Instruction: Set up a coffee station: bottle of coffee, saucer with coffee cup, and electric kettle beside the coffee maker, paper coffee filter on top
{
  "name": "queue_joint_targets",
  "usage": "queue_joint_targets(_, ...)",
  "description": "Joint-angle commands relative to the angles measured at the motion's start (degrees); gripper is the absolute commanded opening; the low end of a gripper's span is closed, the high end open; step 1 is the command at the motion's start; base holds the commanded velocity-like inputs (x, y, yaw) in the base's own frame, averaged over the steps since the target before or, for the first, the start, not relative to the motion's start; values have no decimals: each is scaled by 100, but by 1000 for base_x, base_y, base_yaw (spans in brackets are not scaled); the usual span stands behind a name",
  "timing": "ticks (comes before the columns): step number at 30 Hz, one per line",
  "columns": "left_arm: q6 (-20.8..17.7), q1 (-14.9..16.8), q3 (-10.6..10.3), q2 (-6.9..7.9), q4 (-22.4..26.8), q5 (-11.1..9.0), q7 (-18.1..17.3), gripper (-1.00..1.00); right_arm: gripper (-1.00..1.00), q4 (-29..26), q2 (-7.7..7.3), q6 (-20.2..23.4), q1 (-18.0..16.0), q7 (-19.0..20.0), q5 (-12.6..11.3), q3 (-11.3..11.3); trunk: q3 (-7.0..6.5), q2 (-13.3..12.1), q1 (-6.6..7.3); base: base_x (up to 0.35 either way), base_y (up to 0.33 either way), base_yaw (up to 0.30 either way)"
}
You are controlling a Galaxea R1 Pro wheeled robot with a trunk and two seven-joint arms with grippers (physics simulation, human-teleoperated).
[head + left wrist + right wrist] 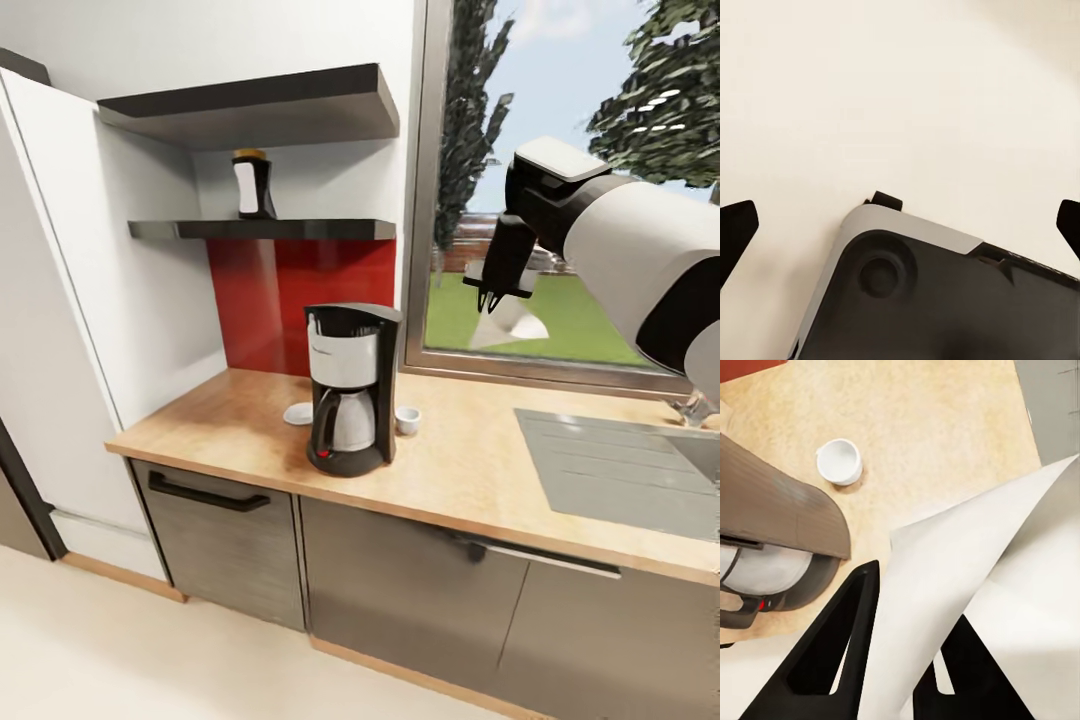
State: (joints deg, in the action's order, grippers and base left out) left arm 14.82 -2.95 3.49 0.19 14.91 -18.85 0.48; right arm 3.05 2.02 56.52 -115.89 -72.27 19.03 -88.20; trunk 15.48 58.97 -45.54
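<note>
While the right arm reaches in from the head view's right side, bent at the wrist so its right gripper [497, 297] points down in front of the window [560, 180], the jaws are clamped on a white paper coffee filter [510, 322] that hangs below the fingertips. Seen along the fingers in the right wrist view, the filter [967, 585] fans out wide from between the two black fingers [840, 645] and covers much of what lies beyond them.

Past the jaws and well below them lies the wooden countertop [470, 450]. The coffee maker [349, 388] stands there upright, off to the side of the gripper rather than under it; its brown top [772, 502] shows beside the near finger. A small white coffee cup [839, 461] sits on the countertop just beside the machine, apart from it. On the machine's other side a saucer [298, 413] lies flat. The bottle of coffee [253, 184] stands on the kitchen shelf [300, 229], far from both grippers.

The left gripper [900, 225] hangs over pale floor, its jaws wide apart, with a part of the robot's grey base [930, 292] between and beyond them.
</note>
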Motion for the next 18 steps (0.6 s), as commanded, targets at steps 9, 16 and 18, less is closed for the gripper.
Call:
queue_joint_targets(9,3,-4,11,-2,12,-4,5,100,-100,3,1,10,-4,-33,31,-48,6,4,-1,11,95,-183)
queue_joint_targets(16,3,-4,11,-2,12,-4,7,100,-100,3,2,9,-4,-33,31,-48,6,4,-1,0,282,-38)
queue_joint_targets(18,3,-4,11,-2,12,-4,8,100,-100,3,6,8,-4,-29,31,-48,6,4,-1,0,242,-137)
